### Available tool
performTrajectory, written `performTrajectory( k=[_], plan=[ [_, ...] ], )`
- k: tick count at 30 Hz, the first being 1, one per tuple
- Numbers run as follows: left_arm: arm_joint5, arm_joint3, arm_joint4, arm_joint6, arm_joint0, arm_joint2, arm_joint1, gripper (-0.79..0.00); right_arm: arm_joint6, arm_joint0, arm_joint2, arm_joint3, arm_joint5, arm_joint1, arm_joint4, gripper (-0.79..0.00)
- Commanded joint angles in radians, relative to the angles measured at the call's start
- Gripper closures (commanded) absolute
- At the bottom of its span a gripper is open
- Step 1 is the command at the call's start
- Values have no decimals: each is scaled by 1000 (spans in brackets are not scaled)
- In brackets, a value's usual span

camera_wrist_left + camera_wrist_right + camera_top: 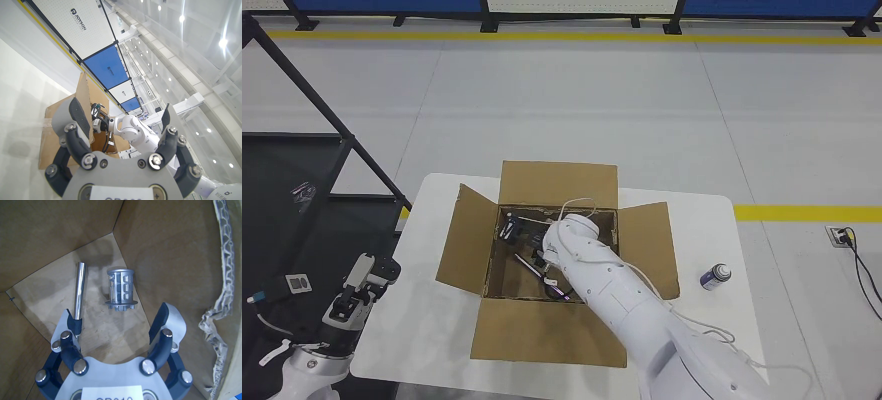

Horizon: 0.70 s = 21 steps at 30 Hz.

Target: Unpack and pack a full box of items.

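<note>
Counted one cardboard box [547, 330], centre of top view, on white worktop [432, 320]; four flaps, all folded outward. Counted one small can [715, 276], upright on worktop, right of box, apart from the right flap. Counted two hands.

Found right arm running from lower right of top view down into box. Saw right hand [117, 313] inside, above box floor, fingers spread wide, gripping nothing. Counted two items on box floor in right wrist view:
- one shiny metal rod [80, 291], lying flat
- one grey ribbed cylinder [121, 289], flanged at both ends, on its side just beside rod, not touching it, close to a box wall

Noted one fingertip [74, 323] overlapping rod's near end; could not tell whether touching. Noted cylinder ahead of the fingers, ungripped.

Found left hand [122, 106] at lower left of top view, by worktop's left edge, well apart from box. Saw its fingers spread, nothing between them. Saw box's side and one raised flap beyond it in left wrist view.

Could not make out dark shapes around arm inside box in top view.
</note>
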State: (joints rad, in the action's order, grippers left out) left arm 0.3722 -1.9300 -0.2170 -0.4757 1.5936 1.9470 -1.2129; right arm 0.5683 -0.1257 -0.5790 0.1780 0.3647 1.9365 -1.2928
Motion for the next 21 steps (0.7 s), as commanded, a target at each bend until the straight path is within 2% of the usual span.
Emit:
performTrajectory(
  k=[1,7,14,16,21],
  plan=[
    [0,0,0,0,0,0,0,-785,-5,-10,-2,1,-4,-1,3,-785],
    [0,0,0,0,0,0,0,-785,-35,-40,-48,-4,-73,-17,82,-785],
    [0,0,0,0,0,0,0,-785,-148,-80,-105,-19,-135,-45,175,-785],
    [0,0,0,0,0,0,0,-785,-178,-90,-118,-30,-185,-54,192,-785],
    [0,0,0,0,0,0,0,-785,-265,-128,-141,-16,-202,-72,221,-785]
  ],
)
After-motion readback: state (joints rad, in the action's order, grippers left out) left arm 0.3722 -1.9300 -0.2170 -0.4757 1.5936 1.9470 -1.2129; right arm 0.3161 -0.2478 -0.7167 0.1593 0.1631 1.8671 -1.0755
